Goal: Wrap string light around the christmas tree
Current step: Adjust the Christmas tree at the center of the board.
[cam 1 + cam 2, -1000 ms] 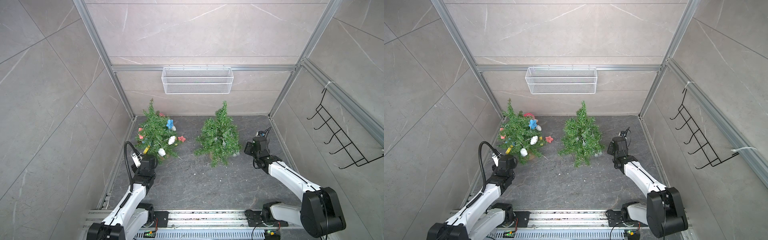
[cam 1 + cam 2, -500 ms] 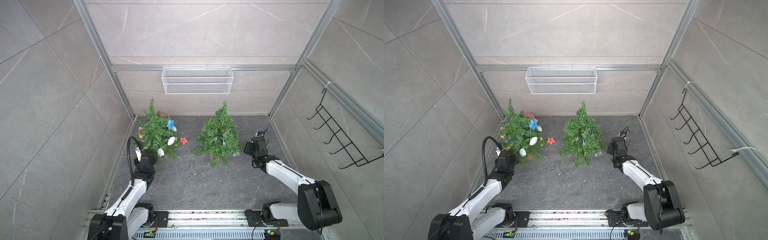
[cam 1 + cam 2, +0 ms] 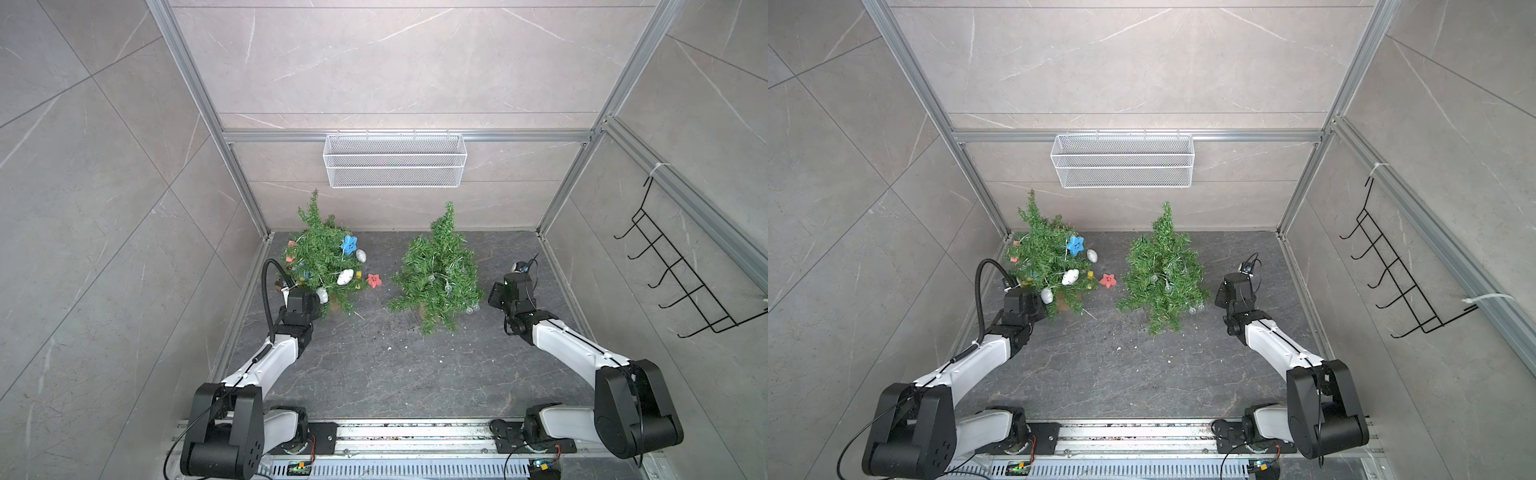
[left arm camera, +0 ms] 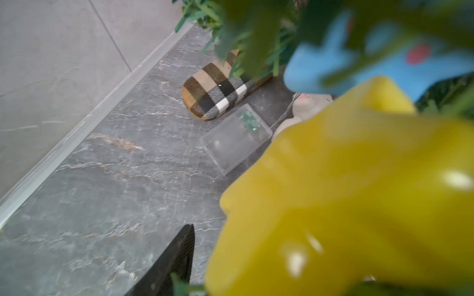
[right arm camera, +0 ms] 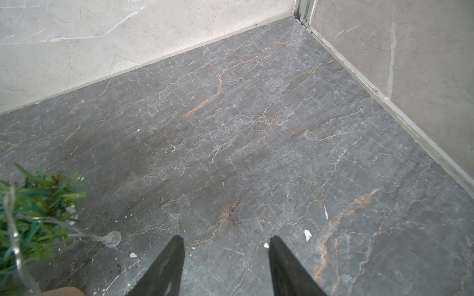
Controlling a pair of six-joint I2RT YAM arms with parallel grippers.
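Right hand (image 5: 225,239), fingers wide apart and empty, hovers above the counter (image 5: 256,128). The string light (image 5: 112,238) trails from the christmas tree (image 5: 33,205) at lower left of the wrist frame, nearest this arm. Left hand (image 3: 308,300), at the ornamented tree (image 3: 322,257): partly open.

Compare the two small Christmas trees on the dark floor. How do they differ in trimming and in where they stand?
The corner tree carries coloured shapes, such as a blue star; the middle tree carries only clear bulbs on a thin wire. The corner tree stands close to the side wall; the middle tree stands out on the open floor. Both are small, green, artificial and upright.
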